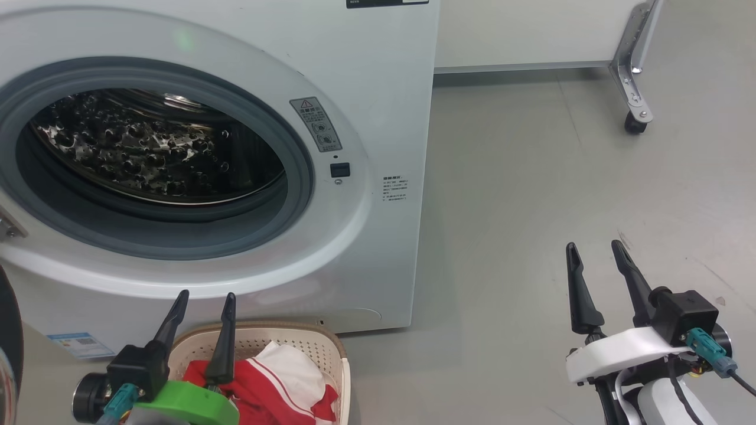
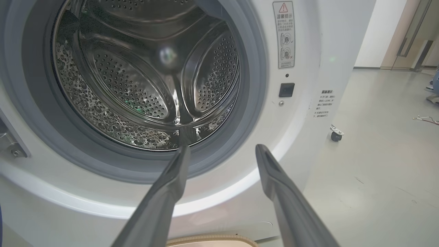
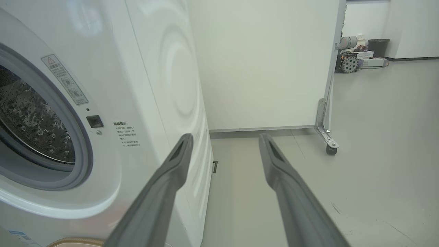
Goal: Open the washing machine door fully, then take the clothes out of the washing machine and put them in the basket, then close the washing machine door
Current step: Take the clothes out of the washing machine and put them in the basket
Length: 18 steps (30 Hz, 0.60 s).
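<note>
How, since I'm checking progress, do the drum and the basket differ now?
The drum is shiny steel with no clothes visible inside; the basket is cream plastic holding the red-and-white clothes. The drum looks far larger than the basket. Both have perforated walls.

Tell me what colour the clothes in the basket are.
The clothes are red with white panels, best seen in the head view.

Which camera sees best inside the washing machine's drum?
The left wrist view: it looks straight into the drum, showing its holed back wall and sides. The head view looks down, seeing the drum's lower wall. The right wrist view catches a slice at its left edge.
</note>
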Available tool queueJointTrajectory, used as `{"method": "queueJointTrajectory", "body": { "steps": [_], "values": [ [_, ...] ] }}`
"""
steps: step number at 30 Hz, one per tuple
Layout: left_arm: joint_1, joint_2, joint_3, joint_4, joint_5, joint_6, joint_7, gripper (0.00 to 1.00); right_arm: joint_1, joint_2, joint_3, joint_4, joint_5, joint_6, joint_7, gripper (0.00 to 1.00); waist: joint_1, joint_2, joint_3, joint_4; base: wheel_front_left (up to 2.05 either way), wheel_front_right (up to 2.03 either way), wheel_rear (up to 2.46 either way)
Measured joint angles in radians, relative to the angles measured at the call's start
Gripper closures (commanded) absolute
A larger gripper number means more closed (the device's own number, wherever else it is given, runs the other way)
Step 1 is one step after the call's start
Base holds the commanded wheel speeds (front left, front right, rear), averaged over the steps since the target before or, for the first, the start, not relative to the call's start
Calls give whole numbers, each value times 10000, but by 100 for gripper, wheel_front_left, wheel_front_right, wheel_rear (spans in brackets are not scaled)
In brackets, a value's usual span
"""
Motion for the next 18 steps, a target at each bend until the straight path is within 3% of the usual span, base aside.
{"method": "queueJointTrajectory", "body": {
  "steps": [18],
  "values": [
    [185,0,-92,-487,-2,8,0,0,26,0,-31,-40,-12,-12,-29,0,0,0,-31,6,0,0,0]
  ]
}}
